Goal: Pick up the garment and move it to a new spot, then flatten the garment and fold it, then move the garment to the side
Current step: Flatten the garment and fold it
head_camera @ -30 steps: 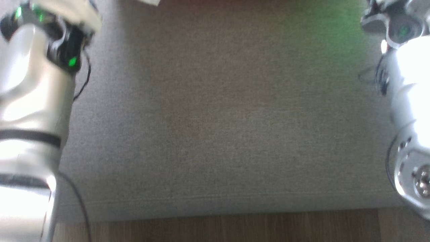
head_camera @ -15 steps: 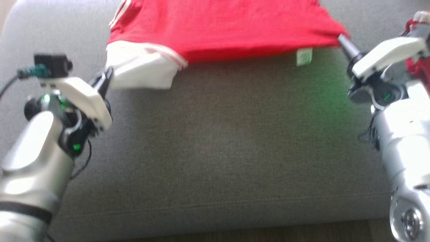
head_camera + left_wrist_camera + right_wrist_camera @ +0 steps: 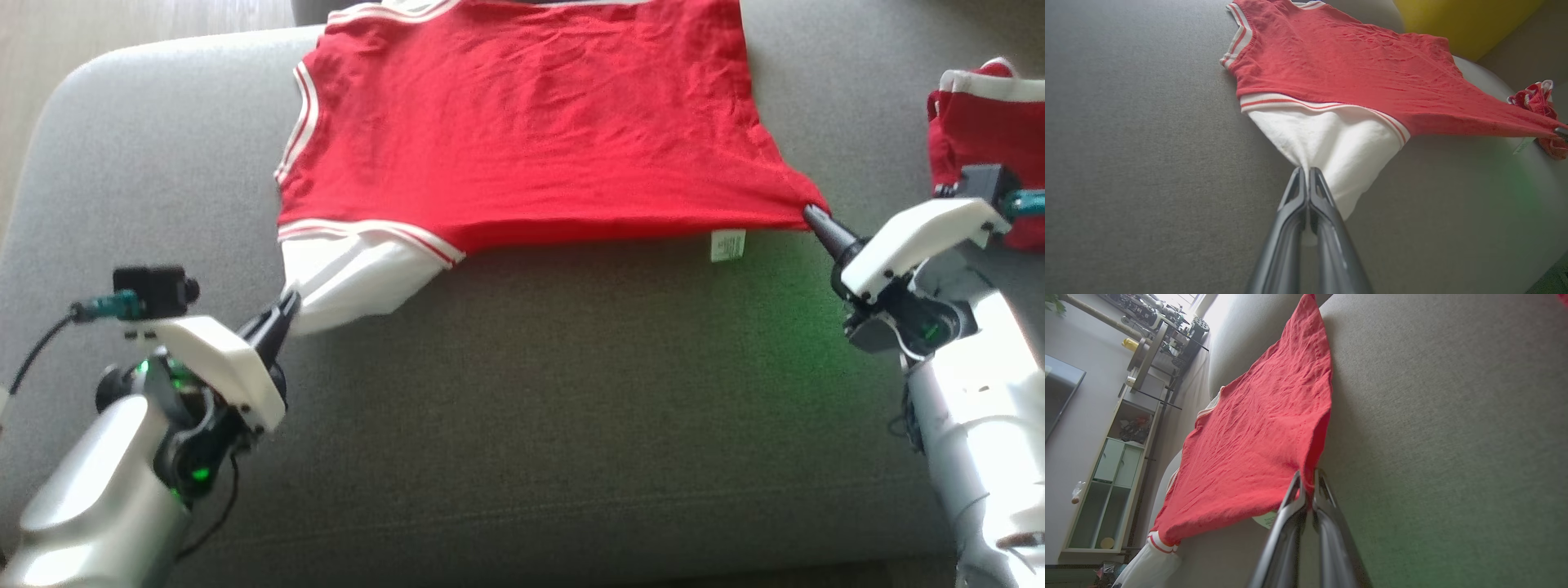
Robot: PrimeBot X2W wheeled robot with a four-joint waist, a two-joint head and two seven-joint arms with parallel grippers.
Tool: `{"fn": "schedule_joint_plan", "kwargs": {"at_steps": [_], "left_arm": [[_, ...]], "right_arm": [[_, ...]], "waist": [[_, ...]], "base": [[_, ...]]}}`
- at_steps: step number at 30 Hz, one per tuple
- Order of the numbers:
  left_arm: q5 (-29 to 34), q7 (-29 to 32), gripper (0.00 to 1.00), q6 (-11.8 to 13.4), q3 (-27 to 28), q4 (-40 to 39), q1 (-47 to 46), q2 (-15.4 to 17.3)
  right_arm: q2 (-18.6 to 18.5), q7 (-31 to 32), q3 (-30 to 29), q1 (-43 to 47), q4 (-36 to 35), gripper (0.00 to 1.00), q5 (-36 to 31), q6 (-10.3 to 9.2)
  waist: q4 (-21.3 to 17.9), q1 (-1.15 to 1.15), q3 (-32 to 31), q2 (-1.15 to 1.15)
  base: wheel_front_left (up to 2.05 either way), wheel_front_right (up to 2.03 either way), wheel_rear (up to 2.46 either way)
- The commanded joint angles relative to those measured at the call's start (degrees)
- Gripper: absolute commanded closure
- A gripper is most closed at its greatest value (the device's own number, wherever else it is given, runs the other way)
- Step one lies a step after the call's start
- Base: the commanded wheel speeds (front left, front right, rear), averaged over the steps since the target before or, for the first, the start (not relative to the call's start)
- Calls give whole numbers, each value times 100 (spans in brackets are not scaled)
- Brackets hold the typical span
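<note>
Could lose the shirt (image 3: 522, 122) at either end under a harder pull: pinched only by the very tip of the white sleeve (image 3: 351, 269) on one side and by a small bunch of red hem corner on the other. Could also drag unevenly, judging by the taut slant toward the right corner and the slacker sleeve side, and end up skewed or creased rather than flat for folding. Might brush or snag the second red bundle (image 3: 980, 131) lying near the right wrist if swung further that way. Spread over the far half of the grey sofa seat (image 3: 531, 425), near hem seemingly raised a little off the cushion, white label (image 3: 727, 245) hanging below it. Clamped tight on the sleeve tip with the left gripper (image 3: 286, 314), fingers pressed together, reaching up and inward from the lower left, low over the cushion. Clamped just as tight on the hem corner with the right gripper (image 3: 815, 219), fingers pointing up and inward, pale forearm rising along the right edge. Held well apart, cloth stretched between.
</note>
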Motion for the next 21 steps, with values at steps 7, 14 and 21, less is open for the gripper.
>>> {"fn": "schedule_joint_plan", "kwargs": {"at_steps": [7,14,21], "left_arm": [[-253,50,100,-3,178,-569,403,379],[-708,207,100,-13,284,-979,951,476],[-1111,613,100,-50,118,-1569,1364,635]], "right_arm": [[-45,263,164,258,-498,100,-25,-1],[-206,549,247,542,-801,100,-270,-1],[-328,836,378,802,-1156,100,-600,-1]], "waist": [[-55,1,-249,0],[-169,1,-423,0],[-199,1,-527,0]], "base": [[0,0,0],[0,0,0],[0,0,0]]}}
